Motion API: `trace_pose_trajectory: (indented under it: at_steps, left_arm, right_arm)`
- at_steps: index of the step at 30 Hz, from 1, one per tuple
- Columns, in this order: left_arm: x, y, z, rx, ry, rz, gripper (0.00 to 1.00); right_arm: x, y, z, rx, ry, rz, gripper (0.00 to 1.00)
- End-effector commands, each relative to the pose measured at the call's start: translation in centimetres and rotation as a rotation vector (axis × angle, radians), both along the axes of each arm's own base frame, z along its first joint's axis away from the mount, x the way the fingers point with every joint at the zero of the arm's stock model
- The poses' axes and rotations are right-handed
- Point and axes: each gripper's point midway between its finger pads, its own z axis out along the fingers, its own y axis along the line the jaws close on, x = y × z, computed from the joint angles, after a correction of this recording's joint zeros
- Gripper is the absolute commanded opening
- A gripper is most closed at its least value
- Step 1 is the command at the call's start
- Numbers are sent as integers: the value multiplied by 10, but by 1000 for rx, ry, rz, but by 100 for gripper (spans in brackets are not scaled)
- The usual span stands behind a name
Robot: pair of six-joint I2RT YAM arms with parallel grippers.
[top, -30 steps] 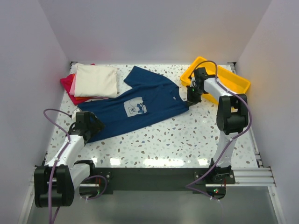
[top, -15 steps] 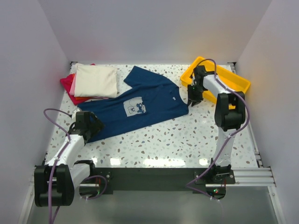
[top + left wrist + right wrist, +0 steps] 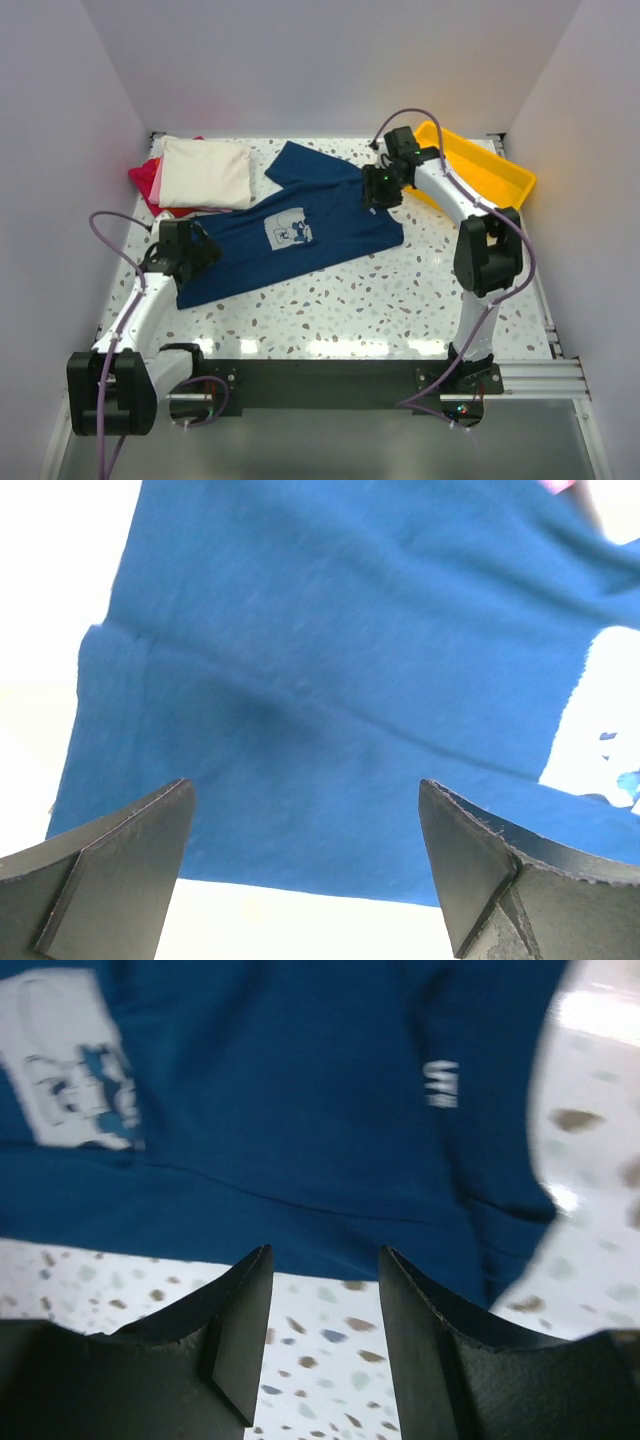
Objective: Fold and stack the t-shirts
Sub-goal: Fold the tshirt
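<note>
Just under the wide left gripper (image 3: pixel 303 788) and half-open right gripper (image 3: pixel 325 1256) lies the navy t-shirt (image 3: pixel 340 226).

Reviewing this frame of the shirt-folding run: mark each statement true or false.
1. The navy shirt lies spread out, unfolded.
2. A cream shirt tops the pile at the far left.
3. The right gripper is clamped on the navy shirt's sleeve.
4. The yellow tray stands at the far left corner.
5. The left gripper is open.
1. True. The navy shirt lies spread flat on the table, print up.
2. True. The cream shirt lies on the pink and red shirts.
3. False. The right gripper is above the shirt, jaws apart with nothing between them.
4. False. The yellow tray is at the far right corner.
5. True. The left gripper is wide open over the shirt's near-left hem.
</note>
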Motion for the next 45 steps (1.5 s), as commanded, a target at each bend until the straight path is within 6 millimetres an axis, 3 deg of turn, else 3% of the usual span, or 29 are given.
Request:
trace_pose_trajectory:
  at_steps: [1, 4, 5, 7, 9, 13, 16, 19, 23, 25, 27, 28, 31, 37, 43, 45]
  left_arm:
    - [27, -7, 20, 24, -68, -37, 98]
    - [44, -20, 16, 8, -103, -72, 98]
    - [43, -27, 6, -10, -100, -94, 98]
    - [52, -37, -3, -51, -133, -118, 98]
    - [47, -45, -17, -89, -120, -135, 98]
    - [43, -44, -28, -67, -113, -142, 98]
    - [38, -40, -33, -43, -89, -149, 98]
    - [32, -40, -43, -38, -53, -154, 98]
    - [16, -40, -57, -44, 19, -157, 98]
    - [5, -37, -61, -39, 67, -143, 98]
    - [-5, -34, -63, -29, 110, -123, 98]
    - [-8, -33, -63, -28, 120, -118, 98]
    - [-17, -34, -64, -42, 144, -107, 98]
    - [-34, -43, -66, -100, 194, -104, 98]
    - [-49, -48, -61, -119, 223, -119, 98]
    - [-45, -46, -51, -104, 207, -129, 98]
  right_arm:
    - [8, 64, 10, 203, -41, 89, 50]
    - [13, 85, -5, 258, -37, 98, 50]
    - [16, 88, -14, 269, -31, 92, 50]
    - [16, 91, -24, 282, -22, 93, 50]
    - [12, 89, -44, 270, -2, 93, 50]
    - [1, 81, -71, 234, 23, 96, 49]
    - [-19, 69, -94, 193, 82, 77, 48]
    - [-29, 59, -105, 149, 119, 52, 47]
    - [-64, 36, -119, 46, 250, 13, 46]
    - [-76, 24, -122, -10, 288, -7, 46]
    - [-105, 8, -121, -66, 365, -13, 46]
    - [-105, 7, -121, -74, 363, -14, 46]
    - [-141, -8, -119, -118, 457, -24, 46]
    - [-183, -25, -107, -159, 531, -52, 46]
    - [-211, -36, -96, -174, 568, -84, 46]
    - [-211, -35, -91, -165, 563, -87, 47]
